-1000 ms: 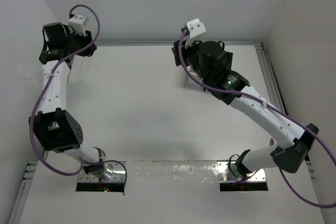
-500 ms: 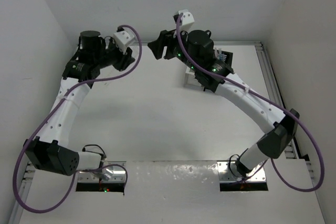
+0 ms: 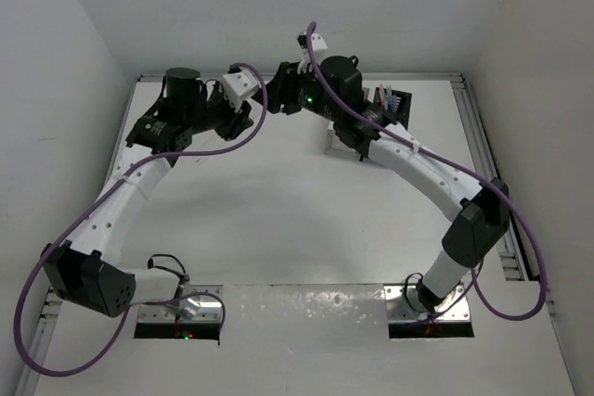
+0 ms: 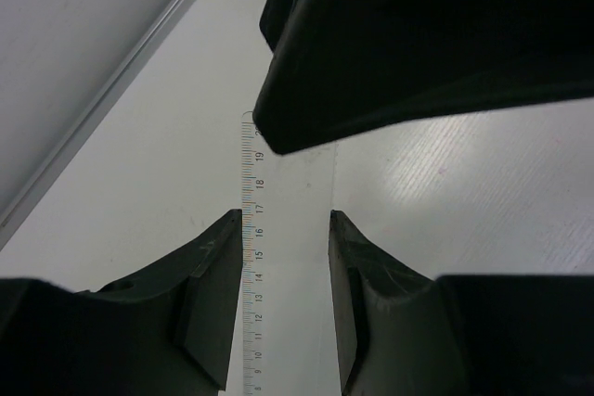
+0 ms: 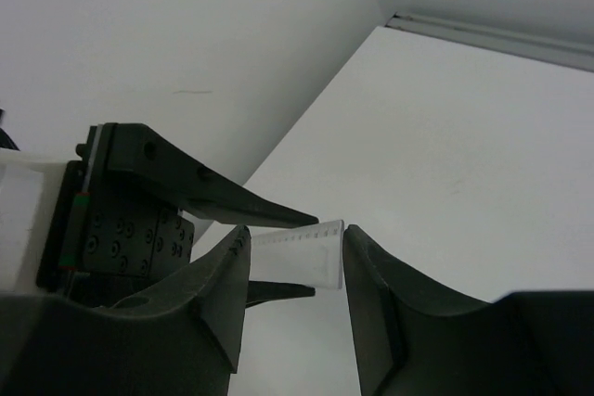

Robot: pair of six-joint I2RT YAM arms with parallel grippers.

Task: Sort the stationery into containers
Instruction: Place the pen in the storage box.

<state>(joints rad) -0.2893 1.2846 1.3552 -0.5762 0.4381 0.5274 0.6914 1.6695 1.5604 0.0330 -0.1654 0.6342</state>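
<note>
Clear plastic ruler (image 4: 290,183) with a printed scale: held in the air above the far part of the white surface (image 3: 278,220), between the two arms. Left hand (image 4: 284,238) is clamped across its width. Right hand (image 5: 295,234) straddles the free end; cannot tell whether its pads press yet. Reads as a hand-over.

Black slatted box (image 3: 397,102) stands far right with something bluish inside. White box (image 3: 331,142) sits near it, mostly hidden under the right arm.

The ruler is the only loose piece I can make out, so sorting looks nearly done. Left: pass it, drop it in a box.
</note>
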